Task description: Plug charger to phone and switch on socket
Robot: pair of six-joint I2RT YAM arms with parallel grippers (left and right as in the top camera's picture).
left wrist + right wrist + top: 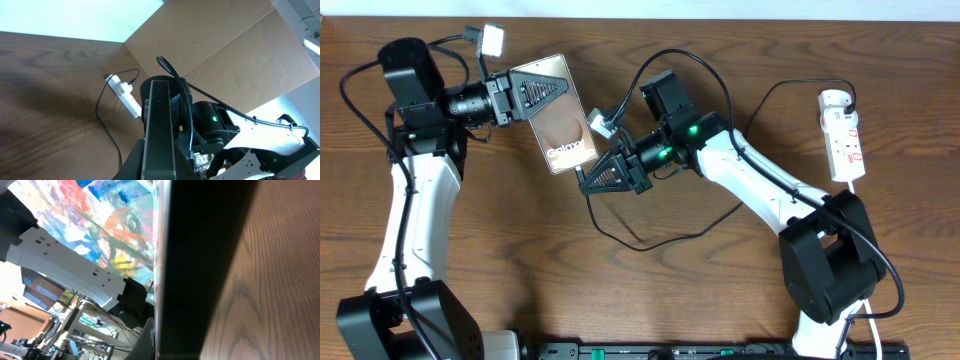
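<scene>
The phone (pixel 560 118), bronze face up with "Galaxy" lettering, is held above the table at its far end by my left gripper (pixel 532 95), which is shut on it. The left wrist view shows it edge-on (pixel 159 131). My right gripper (pixel 588 180) is at the phone's near end, fingers together. The charger's thin black cable (pixel 642 244) runs into its tips; the plug tip is hidden. In the right wrist view a dark slab (pixel 200 255), the phone's edge, fills the middle. The white socket (pixel 843 135) (pixel 846 97) lies at the far right, with the black plug in it.
The charger cable loops over the wood between the right arm (pixel 760 180) and the front edge. The socket also shows in the left wrist view (pixel 125 96) with its lead. Both arm bases stand at the front corners. A cardboard wall (pixel 225 55) stands at the table's right side.
</scene>
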